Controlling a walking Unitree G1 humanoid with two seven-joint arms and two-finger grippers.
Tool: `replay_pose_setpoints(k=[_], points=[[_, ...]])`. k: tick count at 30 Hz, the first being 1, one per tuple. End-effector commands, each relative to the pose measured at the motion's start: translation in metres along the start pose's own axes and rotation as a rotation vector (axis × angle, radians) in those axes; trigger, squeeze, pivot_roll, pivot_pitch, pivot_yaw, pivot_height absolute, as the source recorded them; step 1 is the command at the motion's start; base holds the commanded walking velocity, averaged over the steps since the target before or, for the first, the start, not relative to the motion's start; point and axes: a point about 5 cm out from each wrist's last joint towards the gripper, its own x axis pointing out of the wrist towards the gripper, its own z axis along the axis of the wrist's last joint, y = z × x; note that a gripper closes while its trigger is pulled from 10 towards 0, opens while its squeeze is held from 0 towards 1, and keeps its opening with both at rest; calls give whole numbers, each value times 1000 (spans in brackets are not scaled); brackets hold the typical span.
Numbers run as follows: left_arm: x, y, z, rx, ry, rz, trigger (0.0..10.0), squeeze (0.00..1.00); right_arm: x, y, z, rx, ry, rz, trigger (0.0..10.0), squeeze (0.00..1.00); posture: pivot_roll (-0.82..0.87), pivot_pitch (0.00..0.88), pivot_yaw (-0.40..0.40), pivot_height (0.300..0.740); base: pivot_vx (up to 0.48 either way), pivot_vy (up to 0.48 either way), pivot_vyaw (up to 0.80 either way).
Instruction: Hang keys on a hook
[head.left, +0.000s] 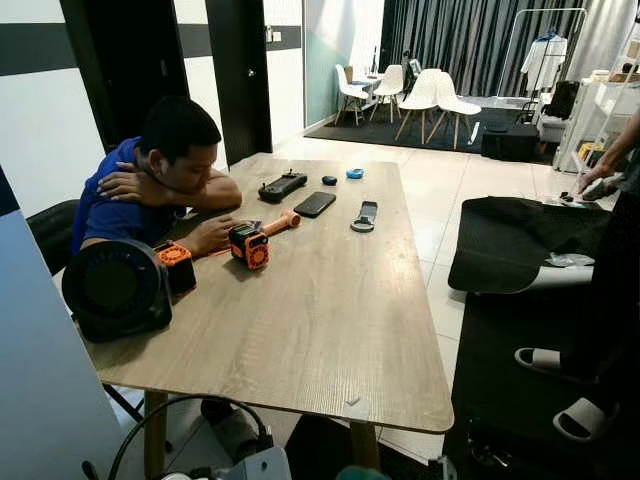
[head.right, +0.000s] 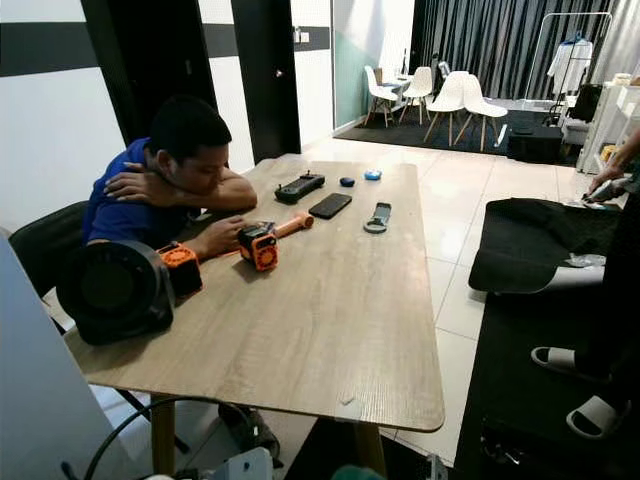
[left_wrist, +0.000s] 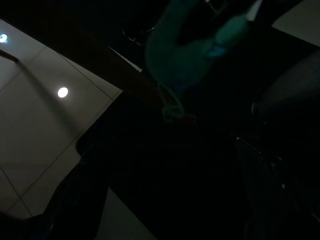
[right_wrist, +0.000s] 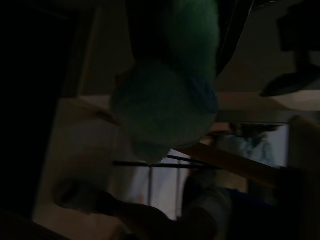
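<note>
A teal fluffy fob hangs close before the right wrist camera, and my right gripper looks shut on its upper end, though the view is dark. The left wrist view shows the same teal fob with a thin cord loop dangling from it. A sliver of the fob peeks in at the bottom edge of the eye views, below the table's near edge. No metal keys or hook can be made out. My left arm hangs low in the shade.
A wooden table stands right ahead. A seated person leans on its left side by a black round device and an orange tool. A phone lies farther back. Another person's slippered feet stand at right on a black mat.
</note>
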Motion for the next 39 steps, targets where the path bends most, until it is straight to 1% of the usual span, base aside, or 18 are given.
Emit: replay_pose_setpoints(k=[1,4,6,7,9,10,13,15,17,18,22,23,29,32,34,36,37,39], points=[[-5,-5,-10,-15,49,-11,10000,0,-4,-7,-6,-30,32,-66,0,0,64,30,22,740,0,0,0],[-6,-7,-15,-27,72,13,10000,0,-12,-20,-11,-95,73,-187,0,0,65,28,22,740,0,0,0],[-8,-2,-29,-107,176,174,10000,0,-26,-36,-11,-153,83,-338,0,0,63,23,23,740,0,0,0],[-8,-2,-29,-107,176,174,10000,0,-26,-36,-11,-153,83,-338,0,0,63,23,23,740,0,0,0],[-11,-4,-44,-259,246,310,10000,0,-41,-52,-4,-189,35,-495,0,0,58,17,29,740,0,0,0],[-11,-4,-44,-259,246,310,10000,0,-41,-52,-4,-189,35,-495,0,0,58,17,29,740,0,0,0],[-15,-15,-61,-493,304,431,10000,0,-59,-67,6,-290,6,-658,0,0,50,12,34,740,0,0,0],[-16,-18,-65,-536,319,455,10000,0,-62,-70,7,-316,8,-685,0,0,50,12,34,740,0,0,0],[-19,-23,-72,-616,343,517,10000,0,-70,-75,13,-430,32,-766,0,0,47,10,35,740,0,0,0],[-21,-29,-77,-671,363,557,10000,0,-77,-80,19,-545,59,-843,0,0,46,4,32,740,0,0,0],[-23,-36,-82,-696,401,581,10000,0,-81,-82,23,-630,72,-906,0,0,44,0,30,740,0,0,0],[-22,-40,-83,-704,410,577,10000,0,-81,-82,25,-657,77,-924,10000,0,43,0,29,740,0,0,0],[-17,-50,-84,-756,431,580,10000,0,-78,-80,24,-746,83,-912,10000,0,37,0,23,740,0,0,0],[-17,-52,-85,-782,431,595,10000,0,-72,-75,19,-712,67,-843,10000,0,36,0,20,740,0,0,0],[-17,-53,-86,-853,409,628,10000,0,-67,-71,14,-647,37,-783,10000,0,38,0,16,740,0,0,0],[-17,-53,-86,-875,406,634,10000,0,-65,-70,14,-630,24,-771,10000,0,38,0,16,740,0,0,0],[-17,-54,-87,-878,414,639,9686,0,-64,-69,13,-620,19,-761,10000,0,36,0,15,740,0,0,0],[-17,-57,-88,-850,436,608,9843,0,-64,-68,12,-625,20,-752,10000,0,36,0,15,740,0,0,0]])
